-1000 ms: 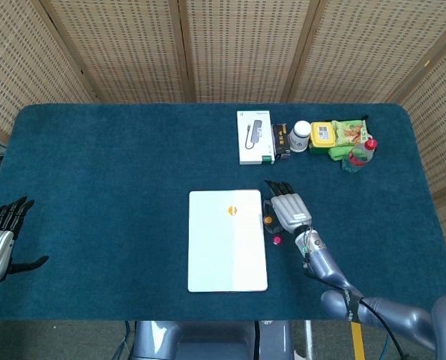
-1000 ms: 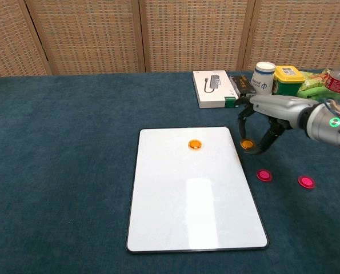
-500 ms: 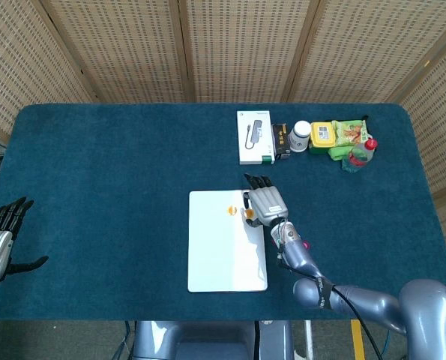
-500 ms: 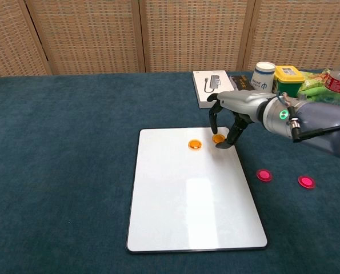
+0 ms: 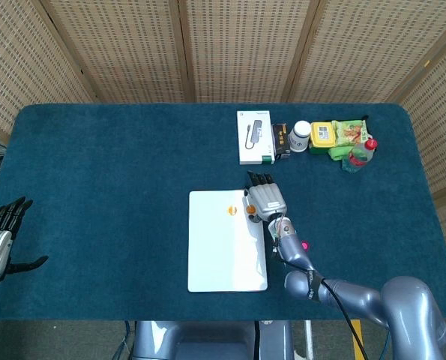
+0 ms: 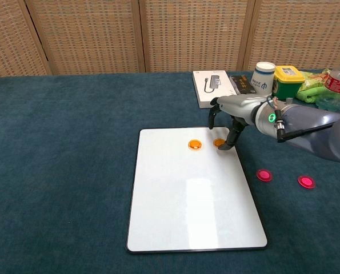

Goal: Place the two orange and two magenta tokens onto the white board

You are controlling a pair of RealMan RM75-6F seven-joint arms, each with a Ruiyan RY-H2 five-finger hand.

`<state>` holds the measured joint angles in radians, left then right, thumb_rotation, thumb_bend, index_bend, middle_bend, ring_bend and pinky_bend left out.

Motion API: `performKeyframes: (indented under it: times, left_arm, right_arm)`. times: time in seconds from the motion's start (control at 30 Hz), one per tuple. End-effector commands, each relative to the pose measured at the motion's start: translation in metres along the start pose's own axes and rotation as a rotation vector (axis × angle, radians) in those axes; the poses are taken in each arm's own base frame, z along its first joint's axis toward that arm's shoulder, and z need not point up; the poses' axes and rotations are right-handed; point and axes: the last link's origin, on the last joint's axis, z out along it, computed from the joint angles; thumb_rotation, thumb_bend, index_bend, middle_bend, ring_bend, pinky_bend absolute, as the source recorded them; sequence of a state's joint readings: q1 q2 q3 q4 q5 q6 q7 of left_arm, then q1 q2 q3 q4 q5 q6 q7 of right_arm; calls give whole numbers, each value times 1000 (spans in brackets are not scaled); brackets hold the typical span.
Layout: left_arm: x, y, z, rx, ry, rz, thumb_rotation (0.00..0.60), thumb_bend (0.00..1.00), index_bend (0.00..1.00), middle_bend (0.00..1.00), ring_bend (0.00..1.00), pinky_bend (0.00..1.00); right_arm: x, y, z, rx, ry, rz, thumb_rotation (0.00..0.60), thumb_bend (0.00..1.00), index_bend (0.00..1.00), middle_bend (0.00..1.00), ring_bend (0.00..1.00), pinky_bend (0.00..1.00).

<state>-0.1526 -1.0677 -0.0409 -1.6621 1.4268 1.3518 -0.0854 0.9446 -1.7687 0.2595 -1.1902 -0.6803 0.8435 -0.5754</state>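
Note:
The white board (image 6: 192,211) (image 5: 224,259) lies in the middle of the blue table. One orange token (image 6: 195,145) (image 5: 232,211) lies near the board's far edge. Just right of it, my right hand (image 6: 230,117) (image 5: 266,199) has let go of a second orange token (image 6: 219,142) (image 5: 250,209), which sits at the board's surface. Two magenta tokens (image 6: 264,175) (image 6: 306,182) lie on the cloth right of the board; the head view shows only one magenta token (image 5: 303,244). My left hand (image 5: 1,236) hovers open at the table's left edge.
At the back right stand a white box (image 6: 212,88), a dark packet (image 6: 244,84), a white cup (image 6: 263,76), a yellow tin (image 6: 288,79), a green bag (image 6: 312,84) and a bottle (image 6: 338,80). Wicker screens stand behind the table.
My right hand took the second orange token from the cloth right of the board, carried it left over the board's far corner and lowered it to the surface. The left hand stayed still.

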Motion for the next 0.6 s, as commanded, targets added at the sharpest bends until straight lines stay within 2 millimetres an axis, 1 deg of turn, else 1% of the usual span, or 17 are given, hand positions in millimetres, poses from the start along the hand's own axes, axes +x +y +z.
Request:
performKeyframes:
  times: [0.03,0.1,0.2,0.33,0.4,0.5,0.6]
  left_arm:
    - [0,0,0,0,0,0,600,0,0,0,0,0]
    - [0,0,0,0,1,1,600,0,0,0,0,0]
    - [0,0,0,-2,1,1,600,0,0,0,0,0]
    - [0,0,-1,-6,0,3,600,0,0,0,0,0]
    - [0,0,-1,-8,-1,3,600,0,0,0,0,0]
    - [0,1,-1,-11,-1,4,600,0,0,0,0,0]
    - [0,1,-1,-13,0,4,600,0,0,0,0,0]
  right_arm:
    - [4,0,-1,1,12,16,600,260,281,9,0,0]
    - [9,2,-4,7,28,25,600,260,282,9,0,0]
    - [20,7,-14,17,61,26,600,260,281,8,0,0]
    - [30,24,-40,30,70,26,600,260,312,9,0,0]
    - [30,36,-56,27,68,27,600,260,346,8,0,0]
    - [26,53,-77,17,56,25,600,267,356,9,0,0]
    - [18,66,-93,10,40,28,600,327,377,9,0,0]
